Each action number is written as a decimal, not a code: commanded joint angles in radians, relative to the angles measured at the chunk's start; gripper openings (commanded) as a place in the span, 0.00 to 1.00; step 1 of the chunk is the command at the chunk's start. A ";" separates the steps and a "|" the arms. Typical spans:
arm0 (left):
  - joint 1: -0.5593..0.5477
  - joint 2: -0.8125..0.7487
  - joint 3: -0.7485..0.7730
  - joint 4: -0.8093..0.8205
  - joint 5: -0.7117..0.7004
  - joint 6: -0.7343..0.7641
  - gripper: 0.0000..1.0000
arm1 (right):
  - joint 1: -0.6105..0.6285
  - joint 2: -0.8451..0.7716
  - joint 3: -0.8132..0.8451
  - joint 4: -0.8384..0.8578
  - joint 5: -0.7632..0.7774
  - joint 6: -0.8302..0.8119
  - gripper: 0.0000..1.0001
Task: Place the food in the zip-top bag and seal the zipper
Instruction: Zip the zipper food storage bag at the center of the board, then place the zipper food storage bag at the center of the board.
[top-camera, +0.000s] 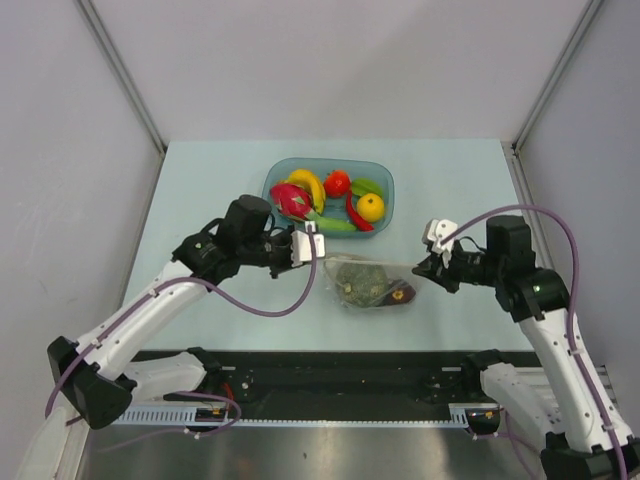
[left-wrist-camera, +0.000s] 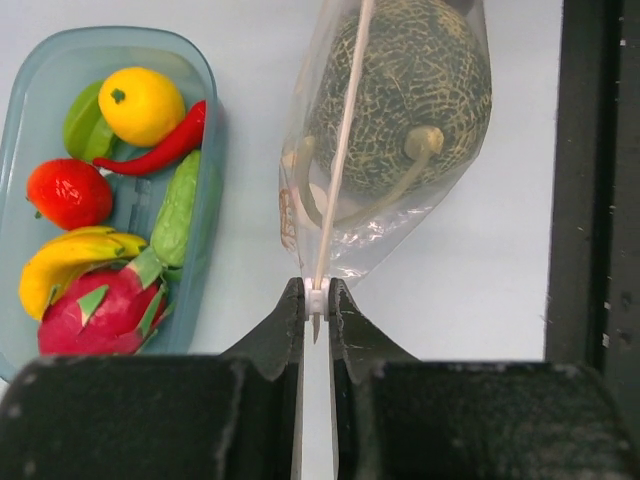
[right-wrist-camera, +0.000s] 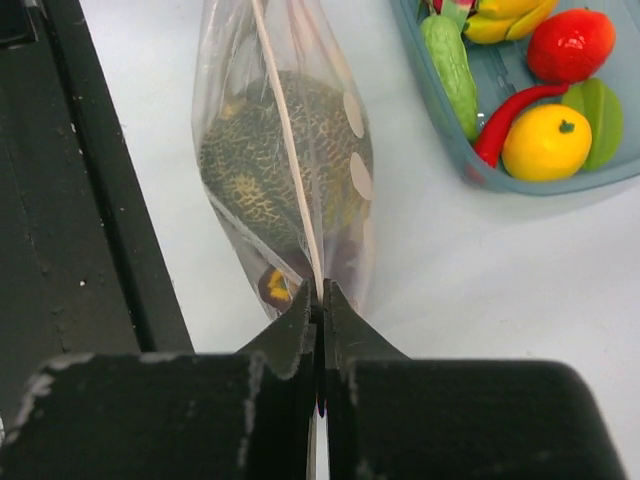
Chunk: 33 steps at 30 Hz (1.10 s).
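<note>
The zip-top bag (top-camera: 365, 283) hangs above the table between my grippers, clear with white dots. The grey-green bumpy ball (left-wrist-camera: 400, 95) is inside it, also seen in the right wrist view (right-wrist-camera: 285, 160). The dark red fruit sits at the bag's right end (right-wrist-camera: 275, 287). The zipper (left-wrist-camera: 340, 150) runs as a thin pale strip along the top. My left gripper (left-wrist-camera: 317, 298) is shut on the white end piece of the zipper at the bag's left end (top-camera: 312, 243). My right gripper (right-wrist-camera: 320, 292) is shut on the bag's right end at the strip (top-camera: 428, 258).
The blue bowl (top-camera: 275, 180) stands just behind the bag with the dragon fruit (top-camera: 292, 200), banana (top-camera: 308, 185), a tomato, a chili and a yellow fruit. A black rail (top-camera: 350, 375) runs along the table's near edge, close to the bag.
</note>
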 joint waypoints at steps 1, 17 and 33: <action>0.030 -0.064 0.113 -0.151 0.006 -0.023 0.04 | 0.056 0.063 0.158 -0.016 -0.006 0.011 0.00; 0.201 -0.027 0.182 -0.022 -0.218 -0.085 0.00 | 0.134 0.408 0.380 0.239 0.063 0.070 0.00; 0.083 -0.018 -0.315 -0.197 -0.008 0.251 0.19 | 0.369 0.336 -0.181 0.009 0.166 -0.260 0.09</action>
